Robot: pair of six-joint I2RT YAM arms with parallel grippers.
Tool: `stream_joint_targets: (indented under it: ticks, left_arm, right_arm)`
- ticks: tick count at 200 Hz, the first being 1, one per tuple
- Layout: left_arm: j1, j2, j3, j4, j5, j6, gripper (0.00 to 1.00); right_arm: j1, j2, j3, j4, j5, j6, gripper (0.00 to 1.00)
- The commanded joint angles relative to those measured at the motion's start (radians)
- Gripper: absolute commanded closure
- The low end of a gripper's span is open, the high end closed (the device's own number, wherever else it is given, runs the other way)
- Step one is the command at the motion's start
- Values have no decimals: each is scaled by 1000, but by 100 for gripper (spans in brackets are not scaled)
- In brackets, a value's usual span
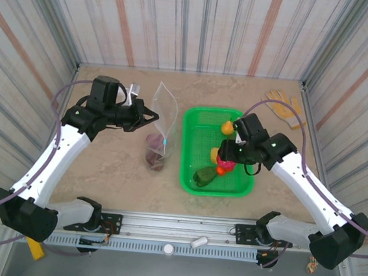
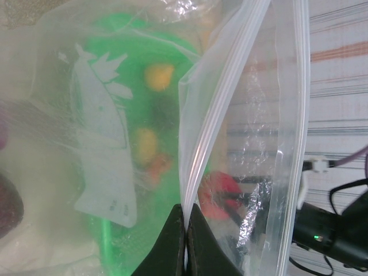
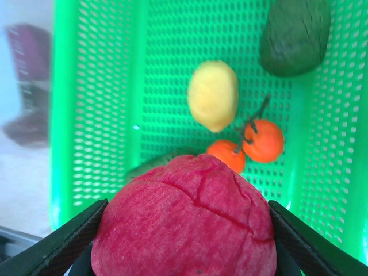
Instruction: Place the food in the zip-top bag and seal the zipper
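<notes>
The clear zip-top bag (image 1: 163, 120) stands upright left of the green basket (image 1: 190, 178), with a purple piece of food (image 1: 155, 153) in its bottom. My left gripper (image 1: 148, 116) is shut on the bag's mouth edge; in the left wrist view the fingertips (image 2: 172, 241) pinch the whitish zipper (image 2: 221, 98) of the bag (image 2: 103, 132). Over the basket, my right gripper (image 3: 184, 230) is shut on a magenta fruit (image 3: 184, 221), with a jaw against each side. Below it lie a yellow piece (image 3: 213, 95), orange pieces (image 3: 263, 141) and a dark green piece (image 3: 294, 34).
The green mesh basket (image 3: 98, 86) sits mid-table, with another orange piece (image 1: 226, 126) at its far end. A tan glove (image 1: 283, 105) lies at the back right corner. Striped walls close in three sides. A small white object (image 1: 198, 242) rests on the front rail.
</notes>
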Motion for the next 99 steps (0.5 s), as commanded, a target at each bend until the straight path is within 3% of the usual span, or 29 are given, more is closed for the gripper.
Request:
stream_joint_targets:
  ticks: [1,50,99]
  left_arm:
    - [4,-4,-6,20,28,-8,100]
    - [-9,17,8,25,48,-15,100]
    - [-13,26,15,23,57,-21,100]
  right_arm:
    - [-5,-16,81,4,-67,-3,34]
    - [0,84,308,87,-201,34,34]
    - [81,240,532,194,-303,52,34]
